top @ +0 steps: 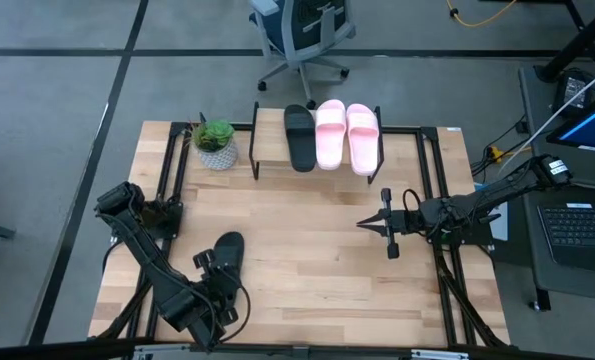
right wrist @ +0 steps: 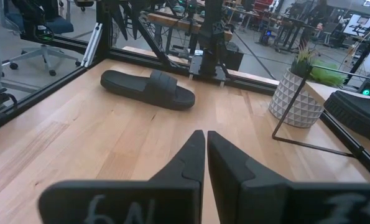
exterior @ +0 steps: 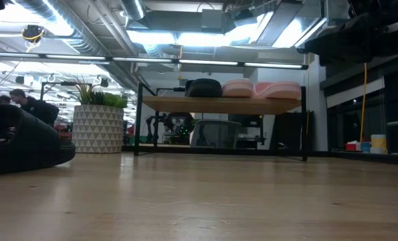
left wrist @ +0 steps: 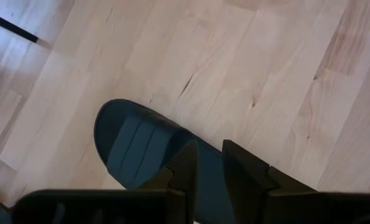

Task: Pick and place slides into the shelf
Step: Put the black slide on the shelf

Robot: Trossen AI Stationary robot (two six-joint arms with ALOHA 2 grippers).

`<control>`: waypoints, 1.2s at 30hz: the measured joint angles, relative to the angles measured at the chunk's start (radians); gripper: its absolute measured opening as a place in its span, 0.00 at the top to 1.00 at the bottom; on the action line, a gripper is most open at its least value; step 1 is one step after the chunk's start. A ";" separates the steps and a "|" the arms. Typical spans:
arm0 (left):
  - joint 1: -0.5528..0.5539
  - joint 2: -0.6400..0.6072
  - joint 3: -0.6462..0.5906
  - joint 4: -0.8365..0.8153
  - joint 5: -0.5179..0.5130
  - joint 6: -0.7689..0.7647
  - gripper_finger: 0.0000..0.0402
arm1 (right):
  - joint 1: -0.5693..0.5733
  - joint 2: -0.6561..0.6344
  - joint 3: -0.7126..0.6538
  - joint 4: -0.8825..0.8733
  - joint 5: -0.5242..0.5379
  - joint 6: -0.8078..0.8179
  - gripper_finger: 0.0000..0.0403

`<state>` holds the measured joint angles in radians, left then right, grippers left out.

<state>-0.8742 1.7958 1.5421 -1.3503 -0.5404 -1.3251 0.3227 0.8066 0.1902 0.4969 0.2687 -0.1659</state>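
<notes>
One black slide (top: 231,245) (right wrist: 148,89) lies flat on its sole on the tabletop near the left front, toe toward the far edge. My left gripper (top: 215,265) (left wrist: 206,146) hovers over its heel half (left wrist: 209,171), just behind the strap (left wrist: 135,146). Its fingers are slightly apart and point slantwise down, and I see no touch. On the shelf (top: 267,135) (exterior: 219,104) at the far edge rest another black slide (top: 299,137) and two pink slides (top: 329,135) (top: 363,137), side by side. My right gripper (top: 360,224) (right wrist: 205,134) waits shut and level over the table's right half.
A potted plant (top: 215,145) (right wrist: 296,93) in a white patterned pot stands just left of the shelf. Bare wooden tabletop (top: 307,250) stretches between the two arms. An office chair (top: 302,40) stands beyond the far edge, and a laptop (top: 577,220) sits off the table's right side.
</notes>
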 joint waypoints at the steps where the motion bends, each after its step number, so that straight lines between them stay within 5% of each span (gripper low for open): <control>1: 0.000 0.000 0.000 0.000 0.000 0.000 0.83 | 0.000 0.000 0.000 0.000 0.000 0.000 0.95; 17: 0.000 -0.001 0.000 0.000 -0.001 0.000 0.65 | 0.000 0.000 0.000 0.000 0.000 0.000 0.95; 36: 0.002 -0.001 0.000 0.035 0.001 -0.001 0.65 | 0.000 0.000 0.000 0.000 0.000 0.000 0.95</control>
<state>-0.8726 1.7950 1.5421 -1.3155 -0.5392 -1.3258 0.3227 0.8066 0.1902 0.4969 0.2687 -0.1658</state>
